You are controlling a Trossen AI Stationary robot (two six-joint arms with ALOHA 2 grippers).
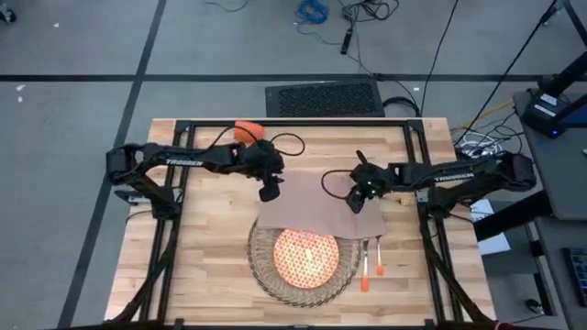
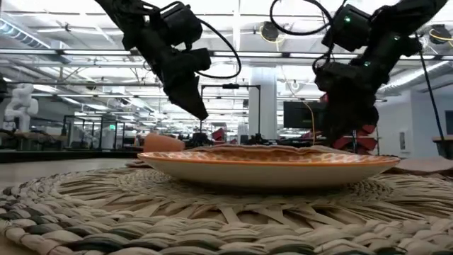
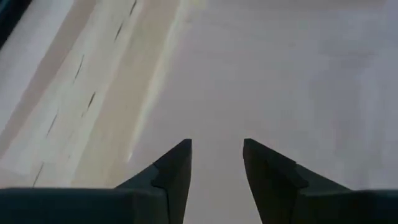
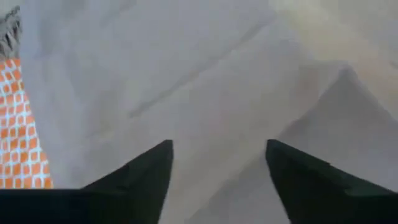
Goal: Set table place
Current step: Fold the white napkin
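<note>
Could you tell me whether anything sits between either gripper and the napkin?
Nothing visible does: the left gripper and right gripper, both open, hang directly over the bare napkin.

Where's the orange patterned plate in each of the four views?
High view: plate low centre, on the wicker placemat.
Low view: plate fills mid-frame, seen edge-on.
Left wrist view: not in it.
Right wrist view: orange grid sliver at left edge.
Shared landmark: beige napkin, just beyond the plate.
</note>
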